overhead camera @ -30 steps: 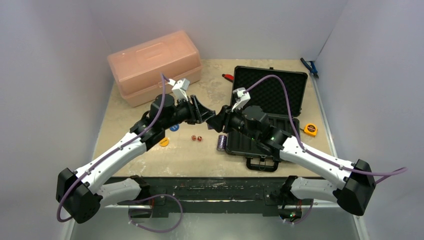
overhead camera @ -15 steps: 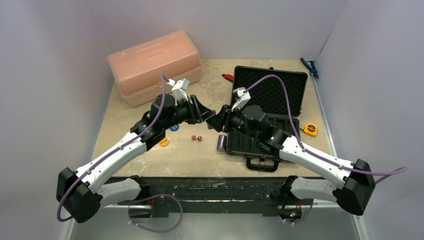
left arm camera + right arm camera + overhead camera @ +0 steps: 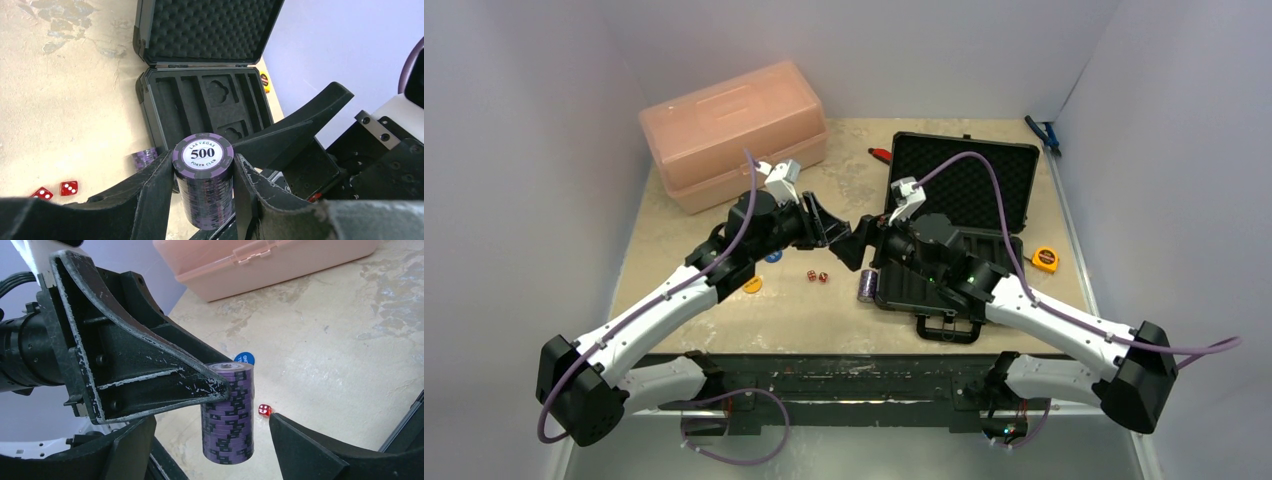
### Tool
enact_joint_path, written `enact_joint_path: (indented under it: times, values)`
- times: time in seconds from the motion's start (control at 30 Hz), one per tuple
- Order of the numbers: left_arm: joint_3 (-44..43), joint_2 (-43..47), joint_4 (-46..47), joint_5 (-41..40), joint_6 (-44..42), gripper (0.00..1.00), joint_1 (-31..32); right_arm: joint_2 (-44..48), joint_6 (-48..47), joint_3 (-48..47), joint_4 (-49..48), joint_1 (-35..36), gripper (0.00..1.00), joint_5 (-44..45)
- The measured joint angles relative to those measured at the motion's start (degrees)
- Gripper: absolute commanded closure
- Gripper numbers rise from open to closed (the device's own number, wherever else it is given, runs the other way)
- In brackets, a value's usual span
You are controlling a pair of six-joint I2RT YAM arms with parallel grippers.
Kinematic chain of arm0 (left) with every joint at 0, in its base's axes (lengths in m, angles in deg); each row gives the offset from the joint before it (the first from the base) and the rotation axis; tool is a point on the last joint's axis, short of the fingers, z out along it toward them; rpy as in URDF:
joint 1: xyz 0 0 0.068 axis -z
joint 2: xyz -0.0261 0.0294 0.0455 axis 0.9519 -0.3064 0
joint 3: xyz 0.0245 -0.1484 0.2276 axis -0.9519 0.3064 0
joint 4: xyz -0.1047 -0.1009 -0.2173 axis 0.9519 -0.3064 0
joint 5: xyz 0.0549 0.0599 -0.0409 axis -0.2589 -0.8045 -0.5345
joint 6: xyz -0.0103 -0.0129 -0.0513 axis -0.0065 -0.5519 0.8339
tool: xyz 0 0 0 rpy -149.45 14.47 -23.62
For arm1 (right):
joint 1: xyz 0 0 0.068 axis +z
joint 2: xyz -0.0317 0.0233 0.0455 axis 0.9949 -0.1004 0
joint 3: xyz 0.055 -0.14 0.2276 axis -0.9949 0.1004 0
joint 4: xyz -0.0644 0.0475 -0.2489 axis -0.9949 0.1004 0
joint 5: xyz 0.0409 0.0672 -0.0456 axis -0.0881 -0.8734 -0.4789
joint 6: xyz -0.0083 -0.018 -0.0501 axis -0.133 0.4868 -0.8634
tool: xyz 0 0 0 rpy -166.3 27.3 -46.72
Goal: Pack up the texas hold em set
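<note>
From above, my left gripper (image 3: 839, 236) and right gripper (image 3: 862, 250) meet nose to nose, left of the open briefcase (image 3: 984, 175); what's between them is hidden. Left wrist settles it: the left jaws clamp an upright purple chip stack (image 3: 203, 187), with a second stack (image 3: 144, 158) beyond, just beside the case. Right wrist: my right jaws are spread wide either side of that held stack, not touching it.
</note>
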Motion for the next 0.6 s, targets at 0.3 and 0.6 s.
enact_joint_path:
  times: [0.3, 0.6]
  values:
    - [0.07, -0.39, -0.98, -0.94, -0.24, 1.00, 0.00, 2.29, -0.13, 0.44, 1.05, 0.02, 0.01, 0.61]
    - [-0.74, -4.28, -5.01, -1.11, -2.12, 1.00, 0.35, 7.78, -0.04, 1.88, 3.41, 0.00, 0.01, 8.44]
